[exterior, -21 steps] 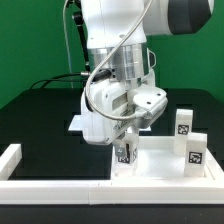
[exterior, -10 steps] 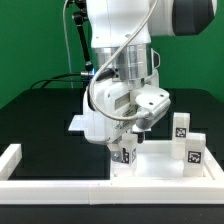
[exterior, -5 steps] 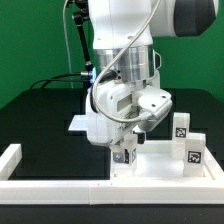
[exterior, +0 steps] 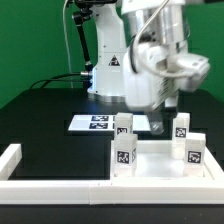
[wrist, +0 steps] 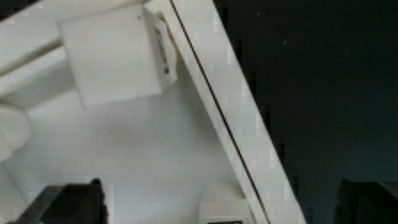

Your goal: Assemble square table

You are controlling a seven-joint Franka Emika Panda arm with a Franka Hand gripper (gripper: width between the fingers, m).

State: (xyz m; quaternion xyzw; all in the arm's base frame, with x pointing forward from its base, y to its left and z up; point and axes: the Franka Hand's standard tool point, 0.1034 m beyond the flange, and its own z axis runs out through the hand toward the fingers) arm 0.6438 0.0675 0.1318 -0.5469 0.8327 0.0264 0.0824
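The white square table slab point(exterior: 156, 162) lies at the front against the border wall. Several short white tagged legs stand upright at its corners: front left point(exterior: 124, 156), back left point(exterior: 124, 126), back right point(exterior: 181, 127) and front right point(exterior: 194, 151). My gripper point(exterior: 165, 110) is blurred, raised above the slab's back right part, and holds nothing. In the wrist view the gripper point(wrist: 222, 205) is open, its dark fingertips point(wrist: 71, 203) wide apart over the slab point(wrist: 107, 140). One leg point(wrist: 116, 55) and the rounded top of another point(wrist: 240, 203) show there.
The marker board point(exterior: 100, 122) lies flat behind the slab on the black table. The low white border wall point(exterior: 60, 186) runs along the front and turns up at the exterior view's left point(exterior: 10, 156). Cables hang behind the arm's base.
The gripper, which was shut on the front left leg down at the slab, has let it go and risen up and to the exterior view's right. That leg now stands alone.
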